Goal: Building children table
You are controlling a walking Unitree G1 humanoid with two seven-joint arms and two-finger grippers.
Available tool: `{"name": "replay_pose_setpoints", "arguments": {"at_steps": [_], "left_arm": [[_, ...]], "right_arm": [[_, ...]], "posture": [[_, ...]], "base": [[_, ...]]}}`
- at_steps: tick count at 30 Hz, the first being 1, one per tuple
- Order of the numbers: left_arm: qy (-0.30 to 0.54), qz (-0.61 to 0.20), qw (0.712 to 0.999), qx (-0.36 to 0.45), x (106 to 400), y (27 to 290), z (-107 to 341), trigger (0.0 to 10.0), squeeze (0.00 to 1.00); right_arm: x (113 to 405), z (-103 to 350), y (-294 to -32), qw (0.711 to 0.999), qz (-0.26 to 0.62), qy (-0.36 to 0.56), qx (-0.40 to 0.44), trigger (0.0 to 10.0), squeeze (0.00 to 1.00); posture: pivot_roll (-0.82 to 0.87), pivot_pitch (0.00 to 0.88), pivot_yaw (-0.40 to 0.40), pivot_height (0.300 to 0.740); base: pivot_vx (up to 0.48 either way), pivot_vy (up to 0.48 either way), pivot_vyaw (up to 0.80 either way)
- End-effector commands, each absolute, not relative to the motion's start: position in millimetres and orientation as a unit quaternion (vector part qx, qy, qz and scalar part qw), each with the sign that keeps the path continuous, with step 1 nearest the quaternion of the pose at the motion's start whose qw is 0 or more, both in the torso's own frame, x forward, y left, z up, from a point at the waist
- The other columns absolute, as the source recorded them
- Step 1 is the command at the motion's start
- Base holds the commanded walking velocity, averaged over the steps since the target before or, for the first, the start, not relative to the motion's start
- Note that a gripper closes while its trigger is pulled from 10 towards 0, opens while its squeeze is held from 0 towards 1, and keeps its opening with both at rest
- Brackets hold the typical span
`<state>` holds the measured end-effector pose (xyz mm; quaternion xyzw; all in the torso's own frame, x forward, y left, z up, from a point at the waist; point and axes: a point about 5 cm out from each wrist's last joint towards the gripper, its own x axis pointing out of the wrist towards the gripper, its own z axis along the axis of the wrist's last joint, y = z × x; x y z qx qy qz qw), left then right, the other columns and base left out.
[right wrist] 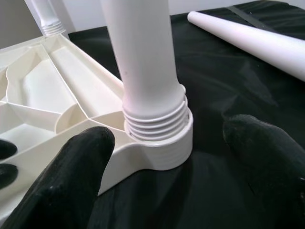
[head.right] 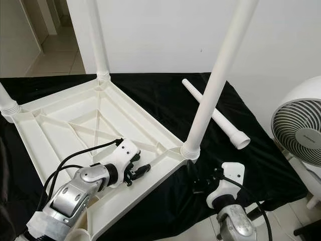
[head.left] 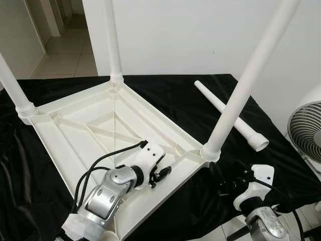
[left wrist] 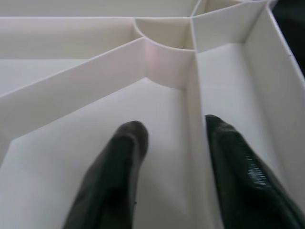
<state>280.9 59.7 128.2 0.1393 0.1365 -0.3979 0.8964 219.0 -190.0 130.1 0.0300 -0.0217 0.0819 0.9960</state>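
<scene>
- White plastic tabletop [head.left: 75,125] lies upside down on your black cloth [head.left: 165,95]; three legs stand in its corners.
- Your left gripper [head.left: 159,173] sits inside the near rim, fingers [left wrist: 119,157] spread astride a rib.
- Your right gripper [head.left: 228,187] faces the near-right leg [head.left: 235,100], fingers [right wrist: 81,157] spread either side of its threaded base.
- Judgement: that leg looks next for tightening; the fourth leg [head.left: 230,116] lies loose, far right.
- Mind the fan [head.left: 306,130] and cloth edge.
</scene>
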Motion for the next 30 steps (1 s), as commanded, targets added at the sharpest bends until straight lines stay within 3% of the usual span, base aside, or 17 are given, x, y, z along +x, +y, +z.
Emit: {"name": "replay_pose_setpoints", "arguments": {"at_steps": [1,16,27,28,29,30], "left_arm": [[0.151,-0.352,0.912,0.151,284.9,65.4,123.6,0.0,0.0],[0.141,-0.343,0.918,0.138,294.8,51.5,129.8,0.0,0.0],[0.101,-0.3,0.942,0.115,330.3,37.0,150.8,0.0,0.0],[0.096,-0.304,0.94,0.124,332.1,35.2,153.0,7.6,0.0],[0.085,-0.313,0.936,0.136,334.4,32.0,156.5,10.0,0.0],[0.085,-0.313,0.936,0.136,334.4,32.0,156.5,10.0,0.0]], "right_arm": [[218.4,128.7,-190.1,0.996,0.081,-0.016,0.035,10.0,0.0],[223.2,131.5,-186.9,0.997,0.069,-0.024,0.038,10.0,0.0],[229.7,133.6,-172.8,0.996,0.05,-0.036,0.06,10.0,0.0],[230.0,133.7,-172.9,0.996,0.049,-0.036,0.06,10.0,0.0],[230.3,134.1,-173.1,0.996,0.048,-0.037,0.061,10.0,0.0],[230.3,134.1,-173.1,0.996,0.048,-0.037,0.061,10.0,0.0]], "posture": [[-0.05,0.066,0.002,0.74],[-0.06,0.066,0.01,0.74],[-0.07,0.062,0.02,0.74],[-0.07,0.064,0.023,0.74],[-0.08,0.062,0.025,0.74],[-0.08,0.062,0.025,0.74]], "base": [[0.0,0.0,0.0],[0.0,0.0,0.0],[0.0,0.0,0.0],[0.0,0.0,0.0],[0.0,0.0,0.0],[0.0,0.0,0.0]]}}
